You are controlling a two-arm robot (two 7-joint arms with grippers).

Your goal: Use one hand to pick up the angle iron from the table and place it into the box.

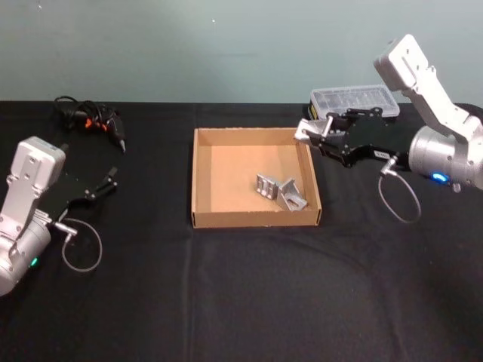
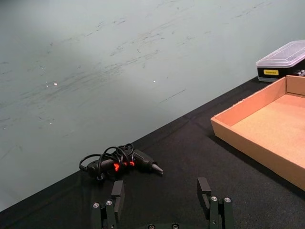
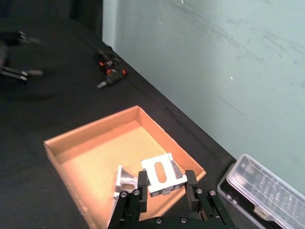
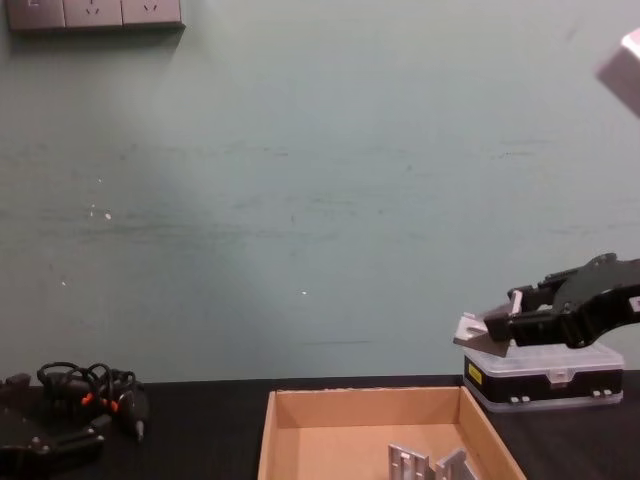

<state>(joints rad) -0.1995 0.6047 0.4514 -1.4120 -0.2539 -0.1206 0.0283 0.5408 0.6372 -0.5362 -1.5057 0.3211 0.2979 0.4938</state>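
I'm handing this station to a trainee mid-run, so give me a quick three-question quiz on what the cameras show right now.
1. True or false: the right gripper holds an angle iron raised above the table.
2. Multiple choice: how many angle irons already lie in the box? A) none B) two C) five
3. Fill in: the left gripper, fingers open, sits idle near the table's ___ edge.

Key: 1 true; 2 B, the two brackets in the box; 3 left.
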